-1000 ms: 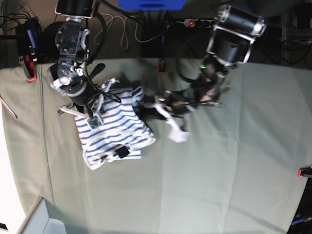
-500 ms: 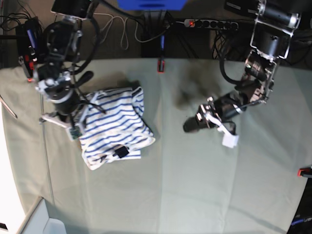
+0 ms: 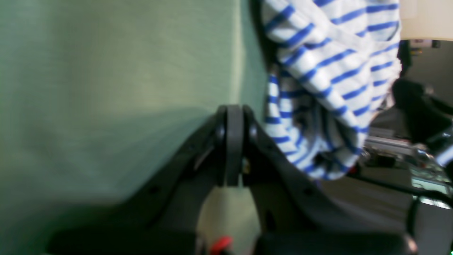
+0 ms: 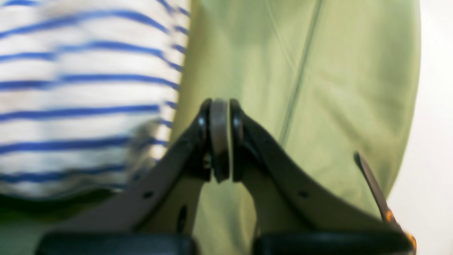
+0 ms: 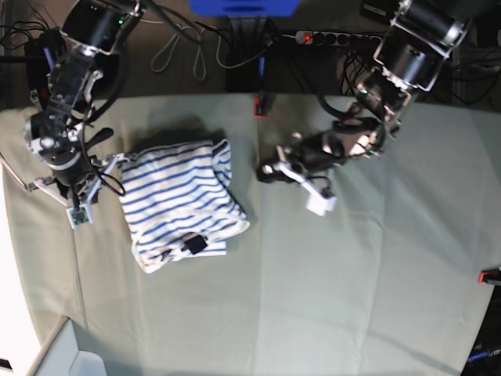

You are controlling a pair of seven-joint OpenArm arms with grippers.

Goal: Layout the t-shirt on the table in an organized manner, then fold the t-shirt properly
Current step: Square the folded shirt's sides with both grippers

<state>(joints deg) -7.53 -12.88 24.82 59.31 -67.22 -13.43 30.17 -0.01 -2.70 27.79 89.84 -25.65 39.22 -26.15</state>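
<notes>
The t-shirt (image 5: 178,202), white with blue stripes, lies folded into a rough rectangle on the left half of the table (image 5: 352,274), its dark label (image 5: 194,244) near the front edge. My right gripper (image 5: 84,196) is shut and empty, just off the shirt's left edge. In the right wrist view the shut right gripper (image 4: 219,103) hovers over bare table (image 4: 290,71) with the t-shirt (image 4: 81,88) beside it. My left gripper (image 5: 268,170) is shut and empty, right of the shirt. The left wrist view shows the shut left gripper (image 3: 233,110) short of the t-shirt (image 3: 329,67).
Red clamps sit at the table's far edge (image 5: 260,106), far left (image 5: 48,113) and right edge (image 5: 490,275). A power strip (image 5: 329,36) and cables lie behind the table. A pale box corner (image 5: 70,356) stands at the front left.
My right gripper has moved left, off the t-shirt to its left side. My left gripper swung away to the right and has come back toward the shirt. The shirt stays folded.
</notes>
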